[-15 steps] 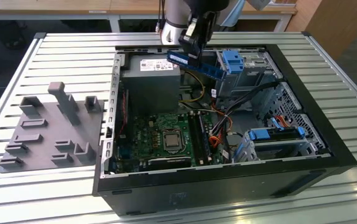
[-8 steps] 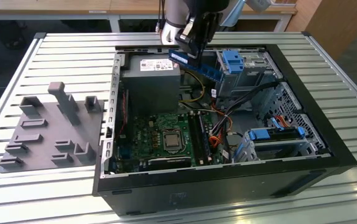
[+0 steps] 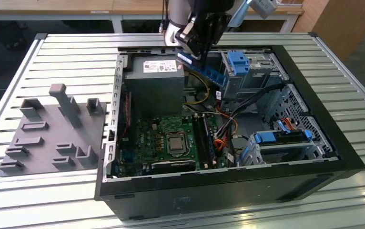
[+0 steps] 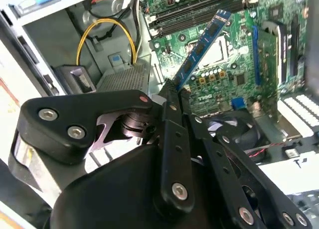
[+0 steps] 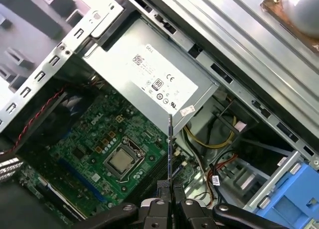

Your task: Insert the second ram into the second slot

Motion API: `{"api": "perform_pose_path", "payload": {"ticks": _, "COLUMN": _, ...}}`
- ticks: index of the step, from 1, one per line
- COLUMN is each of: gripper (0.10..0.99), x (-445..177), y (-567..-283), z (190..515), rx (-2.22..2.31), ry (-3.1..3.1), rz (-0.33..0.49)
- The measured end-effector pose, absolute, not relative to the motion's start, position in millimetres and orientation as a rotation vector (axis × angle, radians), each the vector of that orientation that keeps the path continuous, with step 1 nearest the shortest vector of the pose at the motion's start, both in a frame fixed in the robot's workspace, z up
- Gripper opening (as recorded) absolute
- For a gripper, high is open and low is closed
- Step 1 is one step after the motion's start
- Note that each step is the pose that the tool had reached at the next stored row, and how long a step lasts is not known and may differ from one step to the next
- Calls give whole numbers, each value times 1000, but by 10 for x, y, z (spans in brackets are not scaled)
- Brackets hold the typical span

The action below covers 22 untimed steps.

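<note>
Second ram [image 4: 202,47] is pinched tight in the claw [image 4: 172,92]. It hangs in the air above the open computer box [image 3: 338,148], not touching the green board [image 3: 160,136].

This looks like a robotics lab: an opened computer case [image 3: 233,186] lies on a slatted aluminium bench [image 3: 68,52], a grey moulded jig [image 3: 49,138] beside it, pale wooden desks [image 3: 74,5] behind.
</note>
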State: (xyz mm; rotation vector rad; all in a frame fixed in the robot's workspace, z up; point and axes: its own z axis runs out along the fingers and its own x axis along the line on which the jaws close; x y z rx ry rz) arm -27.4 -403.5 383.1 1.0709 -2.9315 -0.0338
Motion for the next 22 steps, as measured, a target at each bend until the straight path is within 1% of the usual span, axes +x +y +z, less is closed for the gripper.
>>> {"api": "perform_pose_path", "payload": {"ticks": 5, "gripper": 137, "x": -274, "y": -4034, "z": 3827, "rx": 973, "ry": -2966, "rz": -35}}
{"api": "perform_pose_path", "payload": {"ticks": 15, "gripper": 137, "x": -276, "y": -4034, "z": 3826, "rx": 955, "ry": -2972, "rz": -35}}
{"api": "perform_pose_path", "payload": {"ticks": 22, "gripper": 137, "x": -276, "y": -4035, "z": 3818, "rx": 827, "ry": -3013, "rz": -35}}
